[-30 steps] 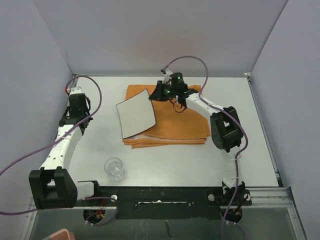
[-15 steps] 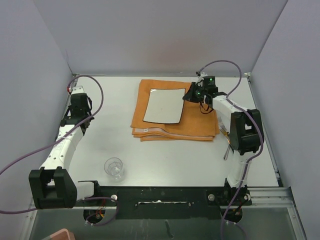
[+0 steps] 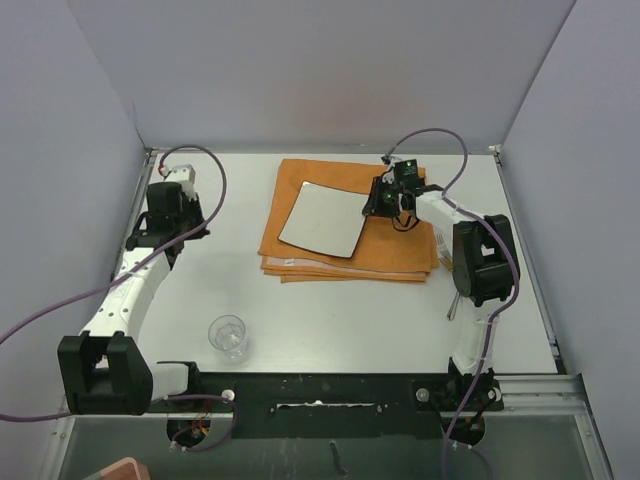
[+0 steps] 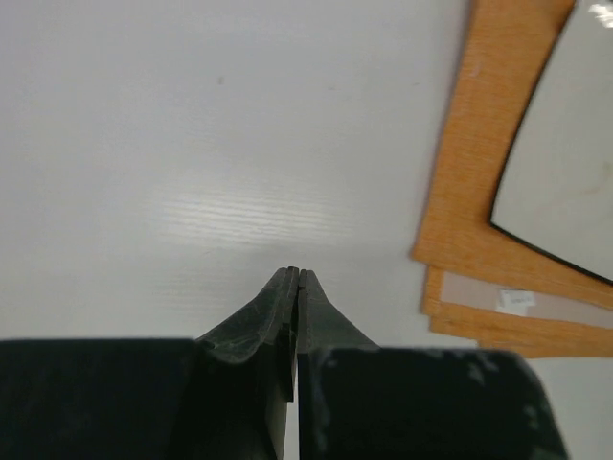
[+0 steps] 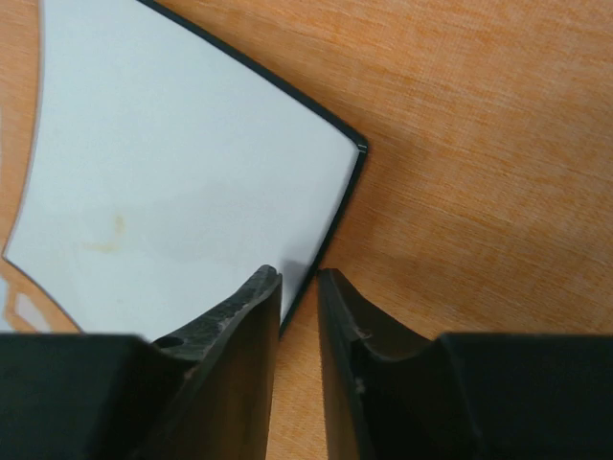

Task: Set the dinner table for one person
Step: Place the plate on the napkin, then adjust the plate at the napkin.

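The dinner table lies flat under both arms, big and pale grey. Its long side runs left to right in the top view, and its short side runs from the near edge to the far edge. An orange placemat lies on the far middle part of it. The left gripper is above bare table to the left of the placemat. Its two fingers are pressed tight together with nothing in them. The right gripper is over the far right part of the placemat. Its fingers are slightly open at the right edge of a square white plate. The plate is over the placemat, turned a bit like a diamond. A clear glass stands on the table, nearer the arms than the placemat and to its left
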Robot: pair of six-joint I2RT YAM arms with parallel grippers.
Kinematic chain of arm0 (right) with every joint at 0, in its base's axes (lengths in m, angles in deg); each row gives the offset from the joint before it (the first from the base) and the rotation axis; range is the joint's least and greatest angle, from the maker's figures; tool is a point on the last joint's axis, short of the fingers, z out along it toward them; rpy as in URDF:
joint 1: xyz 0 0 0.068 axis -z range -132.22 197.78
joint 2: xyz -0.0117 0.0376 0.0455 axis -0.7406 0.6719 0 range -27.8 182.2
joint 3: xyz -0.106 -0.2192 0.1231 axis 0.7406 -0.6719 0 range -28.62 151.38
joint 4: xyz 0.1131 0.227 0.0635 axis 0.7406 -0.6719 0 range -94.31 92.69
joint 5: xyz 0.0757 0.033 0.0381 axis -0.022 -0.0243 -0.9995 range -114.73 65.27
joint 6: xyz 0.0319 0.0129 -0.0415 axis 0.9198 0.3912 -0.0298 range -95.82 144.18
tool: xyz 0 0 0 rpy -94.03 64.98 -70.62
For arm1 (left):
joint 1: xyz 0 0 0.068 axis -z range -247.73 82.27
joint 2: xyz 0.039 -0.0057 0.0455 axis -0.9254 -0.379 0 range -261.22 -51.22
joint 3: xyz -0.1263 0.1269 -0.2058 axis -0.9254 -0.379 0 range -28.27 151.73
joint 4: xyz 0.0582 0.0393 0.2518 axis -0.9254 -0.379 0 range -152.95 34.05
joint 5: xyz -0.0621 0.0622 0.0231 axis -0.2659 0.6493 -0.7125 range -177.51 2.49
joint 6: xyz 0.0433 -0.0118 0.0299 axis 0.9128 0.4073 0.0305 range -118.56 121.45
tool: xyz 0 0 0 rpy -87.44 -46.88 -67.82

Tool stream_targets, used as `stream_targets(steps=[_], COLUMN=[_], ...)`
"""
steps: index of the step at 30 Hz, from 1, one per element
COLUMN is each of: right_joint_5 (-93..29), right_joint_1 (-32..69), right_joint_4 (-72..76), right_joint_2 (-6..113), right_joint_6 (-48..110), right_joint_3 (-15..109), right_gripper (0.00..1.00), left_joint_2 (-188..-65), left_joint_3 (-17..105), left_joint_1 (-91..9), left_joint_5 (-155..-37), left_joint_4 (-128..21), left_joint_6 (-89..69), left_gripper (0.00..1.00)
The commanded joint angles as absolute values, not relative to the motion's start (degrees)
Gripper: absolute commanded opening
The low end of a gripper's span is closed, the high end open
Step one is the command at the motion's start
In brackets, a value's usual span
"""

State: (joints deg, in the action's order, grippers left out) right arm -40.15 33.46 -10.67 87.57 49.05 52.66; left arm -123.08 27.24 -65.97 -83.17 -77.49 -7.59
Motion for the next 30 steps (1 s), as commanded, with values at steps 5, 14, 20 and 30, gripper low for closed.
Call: stream_targets(steps=[5, 14, 20, 30], right_joint_5=[-46.9, -44.0, -42.1, -41.6], right_joint_1=[30.7, 30.5, 31.9, 31.5], right_joint_4=[-8.8, -7.6, -8.7, -9.0], right_joint_2=[80.7, 73.7, 74.2, 84.7], right_joint_6=[50.5, 55.0, 55.3, 58.9], right_joint_3=[54.5, 45.9, 44.5, 48.8], right_gripper=[0.54, 0.62, 0.61, 0.57], left_joint_2=[-137.2, -160.5, -170.6, -176.4], left_joint_3=[38.0, 53.9, 64.1, 71.0], left_joint_1=[-62.4, -59.4, -57.1, -55.3], left_joint_5=[-113.7, -119.6, -121.8, -122.3], left_joint_4=[-65.1, -64.9, -68.0, -72.0], left_joint_6=[-10.7, -13.4, -13.7, -12.1], left_gripper=[0.00, 0.00, 0.00, 0.00])
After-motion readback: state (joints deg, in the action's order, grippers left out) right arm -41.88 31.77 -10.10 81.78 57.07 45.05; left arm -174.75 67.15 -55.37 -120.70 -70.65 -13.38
